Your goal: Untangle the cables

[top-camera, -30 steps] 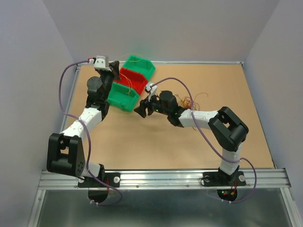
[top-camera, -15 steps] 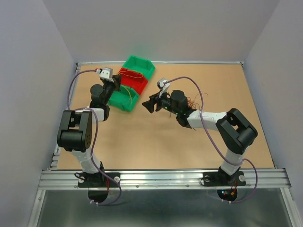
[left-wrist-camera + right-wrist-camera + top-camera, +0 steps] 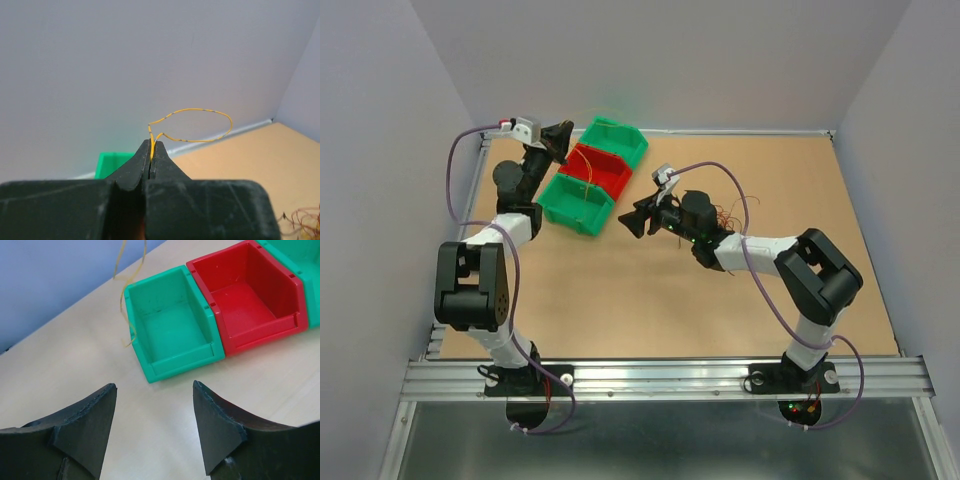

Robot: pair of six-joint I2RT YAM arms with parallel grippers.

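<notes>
My left gripper (image 3: 563, 135) is raised above the back-left end of the bins and shut on a thin yellow cable (image 3: 200, 111). The cable loops out past the fingertips (image 3: 151, 146). In the right wrist view it hangs down (image 3: 123, 300) beside the near green bin (image 3: 170, 325). My right gripper (image 3: 631, 222) is open and empty, low over the table in front of that bin, jaws spread wide (image 3: 154, 395). A loose clump of red, orange and dark cables (image 3: 722, 214) lies behind my right wrist. It also shows at the lower right of the left wrist view (image 3: 302, 220).
Three bins stand in a diagonal row: the near green bin (image 3: 578, 203), a red bin (image 3: 604, 172) and a far green bin (image 3: 618, 140). The near green and red bins look empty in the right wrist view. Walls enclose the table on three sides.
My left gripper dipped toward the bins, then rose up and back with the yellow cable. My right gripper shifted slightly back and right a second ago and has held still since.
</notes>
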